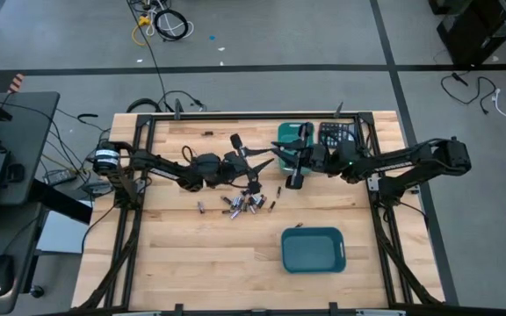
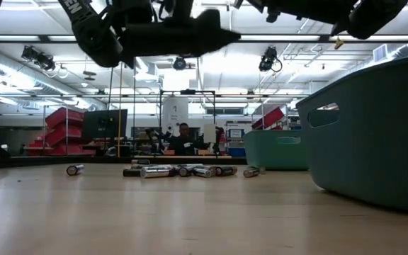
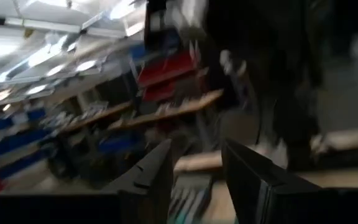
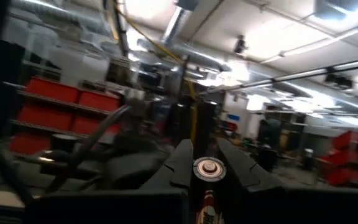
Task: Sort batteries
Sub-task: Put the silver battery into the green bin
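Pale wooden planks make up the counter (image 1: 191, 254), framed by black rails, with a workshop of red bins and strip lights behind it. Most of the sorting looks undone, by my reckoning: a loose cluster of batteries (image 1: 240, 205) lies near the middle of the counter, small smooth cylinders, some silvery and some dark, a few touching and one or two strays just beside the heap. A teal plastic bin (image 1: 313, 249) with rounded corners sits nearer the front edge and shows no cells inside; a second teal bin (image 1: 293, 136) stands at the back, partly hidden under the right arm, so its contents cannot be told. A black calculator (image 1: 334, 134) lies just beside that bin.

Above the counter near the back bin, the right hand (image 4: 209, 168) is clenched on one battery (image 4: 209, 169), held end-on so its round metal cap faces the wrist camera, gripped between two dark tapered fingers. Over the cluster hangs the left hand (image 3: 194, 174), its two matte black fingers apart and nothing between them.
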